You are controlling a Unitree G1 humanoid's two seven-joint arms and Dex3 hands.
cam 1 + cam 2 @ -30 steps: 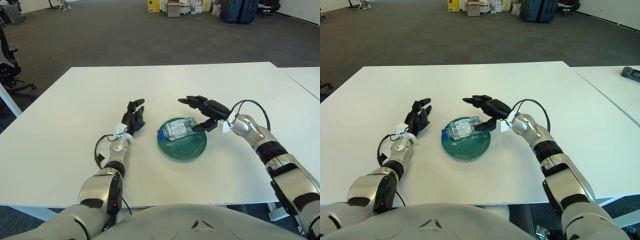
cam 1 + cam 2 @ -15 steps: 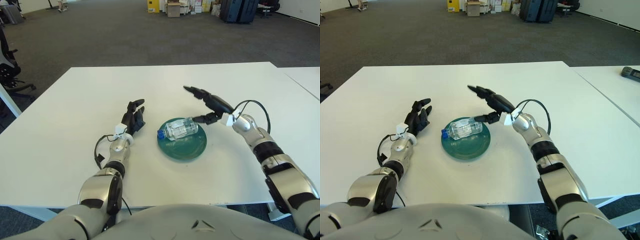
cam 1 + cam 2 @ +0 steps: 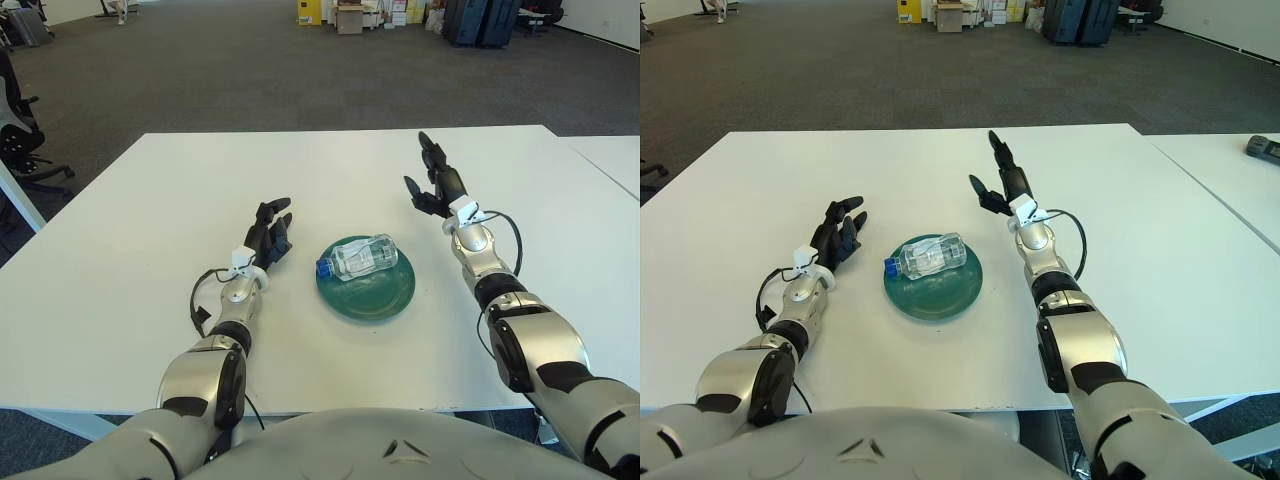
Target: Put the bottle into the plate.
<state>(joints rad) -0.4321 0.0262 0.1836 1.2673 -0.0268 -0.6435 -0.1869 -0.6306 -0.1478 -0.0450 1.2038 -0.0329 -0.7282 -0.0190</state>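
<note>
A clear plastic bottle with a blue cap lies on its side in the green plate at the middle of the white table; it also shows in the right eye view. My right hand is open and empty, fingers spread and raised, to the right of and behind the plate, apart from the bottle. My left hand rests open on the table to the left of the plate.
The white table stretches wide around the plate. A second white table adjoins on the right, with a dark object on it. An office chair stands at the far left; boxes and cases stand at the back of the room.
My right hand has lifted and moved away from the bottle, toward the far side of the table, with fingers spread. The bottle stays lying in the plate. The left hand has not moved.
</note>
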